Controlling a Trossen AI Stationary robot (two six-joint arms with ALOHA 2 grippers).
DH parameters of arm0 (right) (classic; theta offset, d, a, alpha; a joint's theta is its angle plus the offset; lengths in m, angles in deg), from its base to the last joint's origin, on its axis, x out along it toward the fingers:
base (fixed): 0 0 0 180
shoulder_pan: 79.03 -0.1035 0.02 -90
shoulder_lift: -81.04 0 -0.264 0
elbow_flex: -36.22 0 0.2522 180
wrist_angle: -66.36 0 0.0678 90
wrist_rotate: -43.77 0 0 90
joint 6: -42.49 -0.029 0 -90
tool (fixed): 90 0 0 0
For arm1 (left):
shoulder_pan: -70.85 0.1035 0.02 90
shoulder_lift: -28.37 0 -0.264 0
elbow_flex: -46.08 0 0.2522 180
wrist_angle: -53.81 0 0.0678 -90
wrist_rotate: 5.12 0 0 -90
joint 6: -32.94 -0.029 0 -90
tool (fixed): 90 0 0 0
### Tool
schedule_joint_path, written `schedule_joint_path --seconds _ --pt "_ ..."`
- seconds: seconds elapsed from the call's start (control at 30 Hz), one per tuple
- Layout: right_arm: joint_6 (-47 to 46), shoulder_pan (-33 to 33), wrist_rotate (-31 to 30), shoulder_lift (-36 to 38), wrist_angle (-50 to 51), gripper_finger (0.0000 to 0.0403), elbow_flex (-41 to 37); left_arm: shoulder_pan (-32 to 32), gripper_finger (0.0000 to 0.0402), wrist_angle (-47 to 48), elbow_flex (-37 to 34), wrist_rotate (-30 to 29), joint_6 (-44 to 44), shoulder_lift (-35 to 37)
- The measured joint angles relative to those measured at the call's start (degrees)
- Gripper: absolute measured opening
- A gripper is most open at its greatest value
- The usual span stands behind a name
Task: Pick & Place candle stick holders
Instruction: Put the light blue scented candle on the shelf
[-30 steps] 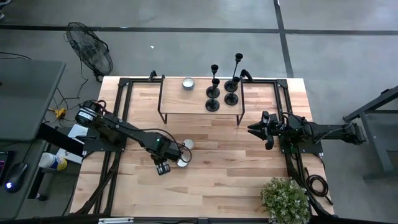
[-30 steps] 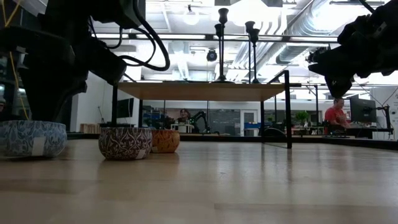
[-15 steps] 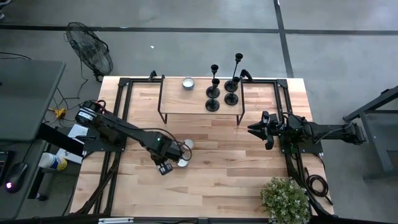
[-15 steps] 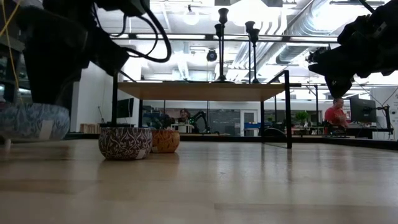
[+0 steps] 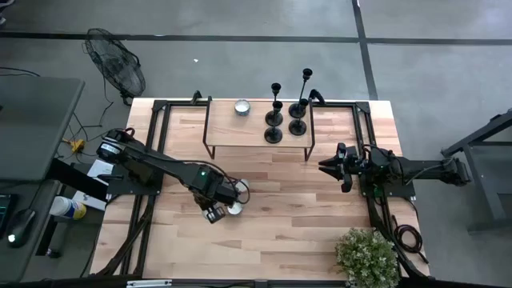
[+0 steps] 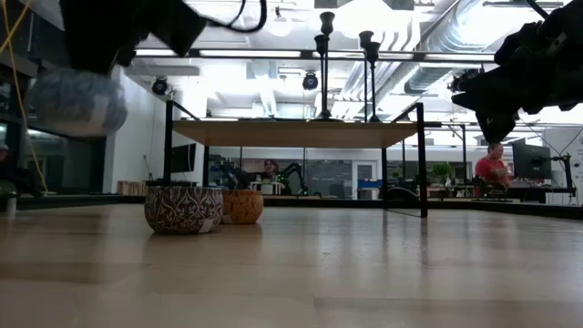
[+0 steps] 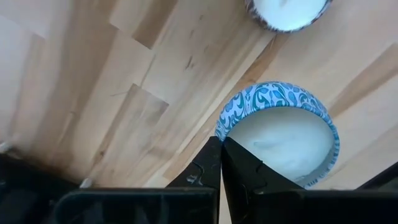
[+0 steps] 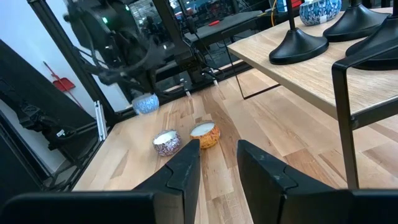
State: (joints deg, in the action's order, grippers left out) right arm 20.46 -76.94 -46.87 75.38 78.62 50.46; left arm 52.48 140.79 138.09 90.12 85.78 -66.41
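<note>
In the high view, four matte black metal candle stick holders (image 5: 276,120) are seen standing on a raised wooden shelf (image 5: 232,132) at the far side of the tabletop (image 5: 304,216), while the left hand (image 5: 214,210) is occupied with a small candle tin; no holder is yet in hand, and judged from this, a reach to the shelf is called for. The right hand (image 5: 326,166) waits right of the shelf. In the low view, a blue patterned candle tin (image 6: 77,100) is shown lifted clear of the tabletop. In the left wrist view, the fingers are seen pressed together on its rim. In the right wrist view, that hand's fingers are seen spread and empty.

blue swirl-patterned candle tin (image 7: 278,134), black candle stick holders (image 5: 286,117), pale wooden table (image 5: 280,216)
</note>
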Motion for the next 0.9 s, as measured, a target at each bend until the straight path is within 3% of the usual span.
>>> schedule_joint_path --seconds 0.27,0.47,0.9 --pt "-0.01 0.00 0.00 -0.01 0.00 0.0098 -0.01 0.08 0.0000 6.80 8.33 -4.64 -0.83 0.00" --pt "0.01 -0.01 0.00 0.02 0.00 0.0098 -0.01 2.52 0.0000 10.19 12.95 -6.40 -7.72 0.00" --pt "-0.02 -0.01 0.00 0.02 0.01 0.0098 -0.01 15.47 0.0000 16.81 24.16 -12.62 -25.43 0.00"
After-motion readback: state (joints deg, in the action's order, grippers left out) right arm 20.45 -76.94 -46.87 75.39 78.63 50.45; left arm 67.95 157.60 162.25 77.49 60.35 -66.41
